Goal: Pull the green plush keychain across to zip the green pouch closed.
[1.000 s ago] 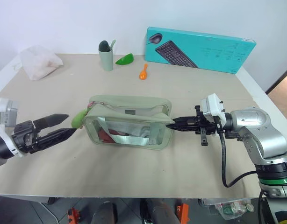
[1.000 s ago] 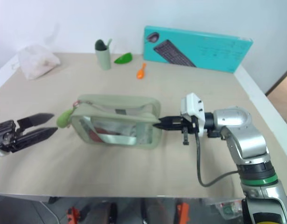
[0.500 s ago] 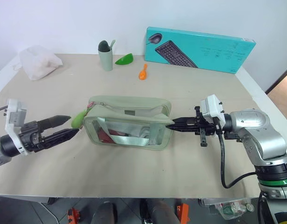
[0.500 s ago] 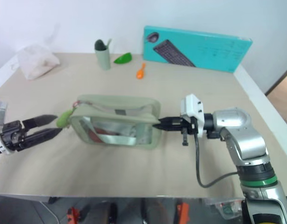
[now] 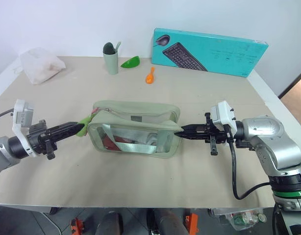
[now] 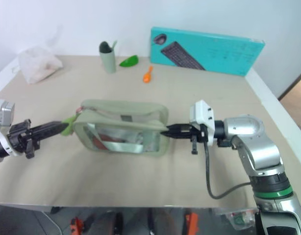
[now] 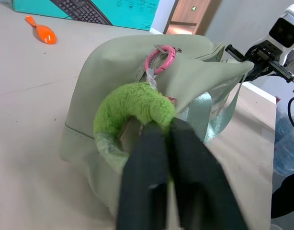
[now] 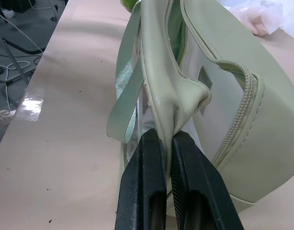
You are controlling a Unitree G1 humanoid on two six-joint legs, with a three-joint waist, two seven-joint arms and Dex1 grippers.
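Gripping the green plush keychain (image 7: 132, 108) at the left end of the green pouch (image 5: 136, 128), the left gripper (image 5: 78, 128) must pull rightward along the pouch's long axis, toward the right gripper (image 5: 179, 132), which pinches the opposite end.

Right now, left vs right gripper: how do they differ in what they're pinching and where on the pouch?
The left gripper is shut on the green plush keychain at the green pouch's left end; the right gripper is shut on the pouch's own fabric at its right end. In the head view the left points right, the right points left. Both have their fingers closed.
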